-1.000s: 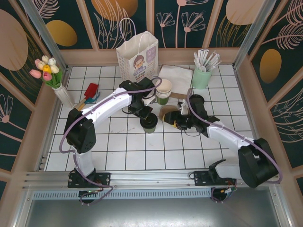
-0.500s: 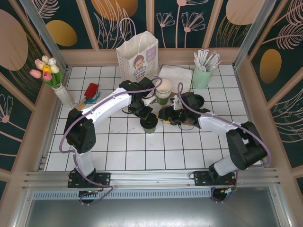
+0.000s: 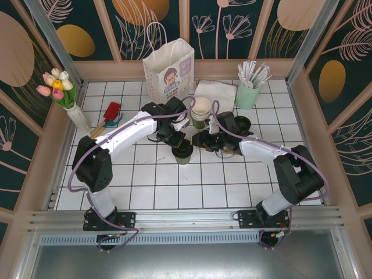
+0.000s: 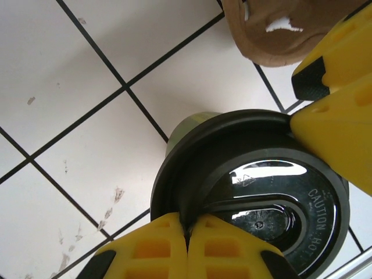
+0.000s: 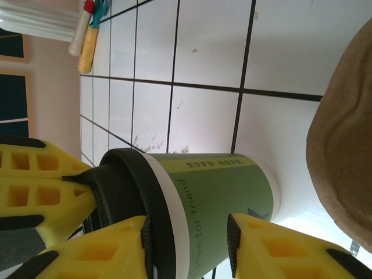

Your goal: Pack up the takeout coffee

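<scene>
Pinching the lid rim of the takeout coffee (image 3: 182,152) mid-frame, the left gripper (image 4: 187,225) has closed jaws; the right gripper (image 5: 189,235) is beside the cup, jaws partly open.

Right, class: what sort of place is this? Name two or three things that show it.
Probably a mock café takeout counter: a white paper bag, a pot of wrapped straws and a lidded green coffee cup.

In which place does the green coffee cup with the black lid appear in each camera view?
Top external: the takeout coffee stands mid-table, between both arms.
Left wrist: lower right, lid seen from above.
Right wrist: bottom centre, lid toward the left.
Shared landmark: the left pincer, shut on the lid's rim.
</scene>
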